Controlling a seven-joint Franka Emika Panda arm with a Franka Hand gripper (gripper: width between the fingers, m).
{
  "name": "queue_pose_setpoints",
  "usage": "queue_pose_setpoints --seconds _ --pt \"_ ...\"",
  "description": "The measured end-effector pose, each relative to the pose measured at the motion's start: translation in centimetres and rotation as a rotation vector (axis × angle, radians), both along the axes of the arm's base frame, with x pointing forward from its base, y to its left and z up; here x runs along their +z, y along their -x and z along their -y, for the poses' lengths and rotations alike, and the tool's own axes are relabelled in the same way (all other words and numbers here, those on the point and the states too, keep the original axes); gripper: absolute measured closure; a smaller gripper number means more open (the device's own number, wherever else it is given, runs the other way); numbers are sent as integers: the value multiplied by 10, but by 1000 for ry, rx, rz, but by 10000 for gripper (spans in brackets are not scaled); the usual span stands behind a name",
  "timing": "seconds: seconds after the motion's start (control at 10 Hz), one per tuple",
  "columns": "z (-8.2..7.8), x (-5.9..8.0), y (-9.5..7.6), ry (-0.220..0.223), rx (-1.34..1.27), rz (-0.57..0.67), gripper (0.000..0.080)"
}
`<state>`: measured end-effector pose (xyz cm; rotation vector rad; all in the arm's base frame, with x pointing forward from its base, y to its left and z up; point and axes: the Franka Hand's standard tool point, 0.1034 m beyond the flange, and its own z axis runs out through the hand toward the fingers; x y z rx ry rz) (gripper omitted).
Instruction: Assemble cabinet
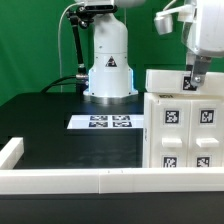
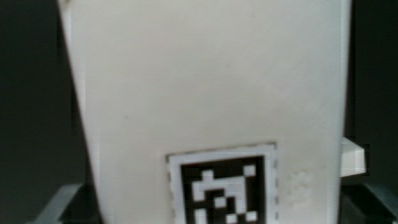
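A black desk (image 1: 45,120) fenced by a low white rail (image 1: 60,178) spreads out below the gripper. The cabinet (image 1: 180,125), a large white box with tagged drawer blocks on its front, stands directly beneath the gripper (image 1: 191,82), which straddles a separate white piece on top of it. In the wrist view a white cabinet panel (image 2: 196,90) fills the frame between the fingers. The gripper is apart. The marker board (image 1: 108,122) lies flat beside the cabinet, nearer the arm's white base (image 1: 108,70).
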<state>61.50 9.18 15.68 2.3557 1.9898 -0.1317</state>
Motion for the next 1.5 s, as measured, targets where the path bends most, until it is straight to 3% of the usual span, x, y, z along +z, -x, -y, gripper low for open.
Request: queue_pose_setpoints --seconds 0.3,0.8,1.1,1.5 --pt "1 0 0 3 -56 6 236" --pt "2 0 0 16 -486 48 235" --pt "11 -1 0 -15 -828 61 235" --pt "8 1 -1 -5 -1194 91 235"
